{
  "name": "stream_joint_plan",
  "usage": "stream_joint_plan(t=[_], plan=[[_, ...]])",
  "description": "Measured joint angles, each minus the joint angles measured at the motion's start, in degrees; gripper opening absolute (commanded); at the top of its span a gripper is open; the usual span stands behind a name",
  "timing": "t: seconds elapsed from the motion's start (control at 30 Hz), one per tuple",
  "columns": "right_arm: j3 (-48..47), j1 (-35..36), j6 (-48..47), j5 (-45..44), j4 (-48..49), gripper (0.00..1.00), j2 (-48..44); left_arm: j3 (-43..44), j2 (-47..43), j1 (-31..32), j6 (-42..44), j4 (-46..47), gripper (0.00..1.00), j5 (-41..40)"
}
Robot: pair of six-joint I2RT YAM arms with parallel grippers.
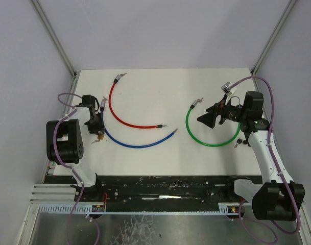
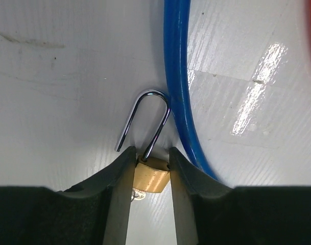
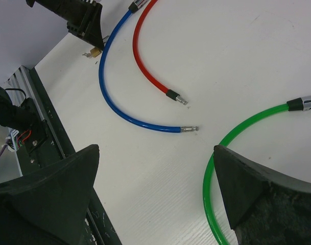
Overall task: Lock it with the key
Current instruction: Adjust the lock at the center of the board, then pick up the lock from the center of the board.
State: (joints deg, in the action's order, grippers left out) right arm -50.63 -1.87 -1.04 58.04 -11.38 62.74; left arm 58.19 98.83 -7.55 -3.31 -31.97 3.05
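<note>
The padlock (image 2: 151, 177) is small, with a brass body and a thin silver shackle (image 2: 152, 94) standing unlatched, one leg in the body and the other hanging free. It lies on the white table (image 2: 53, 102) just left of the blue cable (image 2: 178, 76), its shackle touching that cable. The left gripper (image 2: 151, 152) is part open around the brass body, one finger on each side. One of the body's faces shows between the fingers, but no writing can be read. The right gripper (image 3: 156, 148) hangs wide open and holds nothing, well to the right of the blue cable.
</note>
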Motion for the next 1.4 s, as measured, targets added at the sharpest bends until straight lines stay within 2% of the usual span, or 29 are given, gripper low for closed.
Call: stream_joint_plan(t=[0.07, 0.3, 0.53, 0.77, 0.9, 1.07, 1.4], plan=[[0.00, 0.00, 0.00, 0.00, 0.00, 1.00, 0.00, 0.04, 0.04, -0.02, -1.51, -0.26, 0.30, -0.02], [0.00, 0.00, 0.00, 0.00, 0.00, 1.00, 0.00, 0.35, -0.39, -0.17, -5.31, -1.64, 0.49, -0.09], [-0.02, 0.00, 0.00, 0.11, 0.02, 1.00, 0.00, -0.81, -5.25, -0.17, -6.86, -2.40, 0.47, -0.90], [-0.11, 0.00, 0.02, 0.13, 0.02, 1.00, 0.00, -1.68, -4.13, -0.17, -7.34, -2.75, 0.47, -1.46], [-0.11, 0.00, 0.07, 0.13, 0.02, 1.00, 0.00, -1.66, -2.40, -0.17, -6.38, -2.82, 0.39, -1.55], [-0.11, 0.00, 0.09, 0.15, 0.04, 1.00, 0.00, -0.66, -0.81, -0.13, -4.52, -3.61, 0.36, -1.51], [-0.11, 0.00, 0.17, 0.22, 0.04, 1.00, 0.00, 0.63, 0.26, 0.39, -3.61, -4.52, 0.41, -2.01]])
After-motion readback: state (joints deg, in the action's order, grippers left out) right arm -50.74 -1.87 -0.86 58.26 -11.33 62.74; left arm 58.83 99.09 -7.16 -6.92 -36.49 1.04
